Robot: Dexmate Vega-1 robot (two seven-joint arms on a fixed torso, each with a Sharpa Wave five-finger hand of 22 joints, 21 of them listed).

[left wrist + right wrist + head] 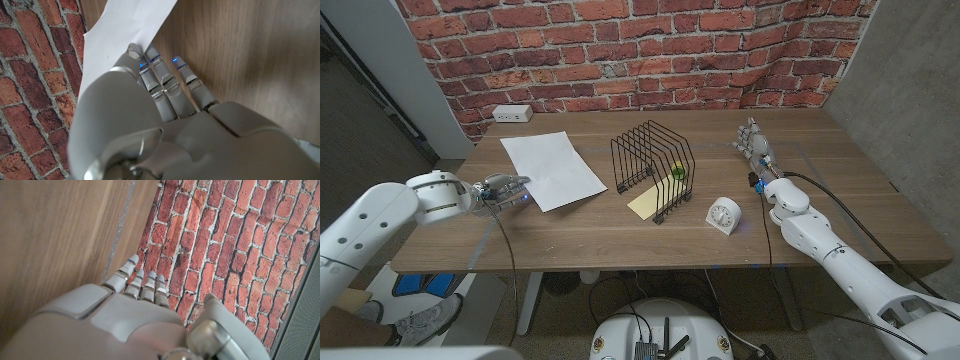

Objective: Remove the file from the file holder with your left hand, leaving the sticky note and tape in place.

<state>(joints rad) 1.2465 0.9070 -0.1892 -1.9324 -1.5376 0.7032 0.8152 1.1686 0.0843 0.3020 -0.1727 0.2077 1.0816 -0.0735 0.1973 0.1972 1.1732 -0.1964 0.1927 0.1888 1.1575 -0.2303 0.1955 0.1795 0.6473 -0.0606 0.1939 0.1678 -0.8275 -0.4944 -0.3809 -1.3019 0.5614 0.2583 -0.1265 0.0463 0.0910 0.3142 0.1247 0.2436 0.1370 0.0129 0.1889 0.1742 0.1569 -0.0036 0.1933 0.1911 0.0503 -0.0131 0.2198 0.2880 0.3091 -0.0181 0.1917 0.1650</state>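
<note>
Held above the table by the white sheet (552,171), the left hand (500,189), fingers pinching its edge, should release cleanly without dragging it toward the rack (652,172).

1. You're looking at your left arm (370,225): smooth white rounded shells, with a ribbed white cuff at the wrist.
2. Your left hand (498,189) is silver-grey, its segmented fingers (162,85) carrying small blue lights near the tips.
3. In the left wrist view the back of that hand is a glossy grey moulded plate, with seams between its panels.
4. Your right arm (840,250) is white too, with a black cable running along it and a dark band at the wrist.
5. Your right hand (755,143) is pale grey, with jointed metallic fingers (135,280) and a rounded thumb housing.
</note>
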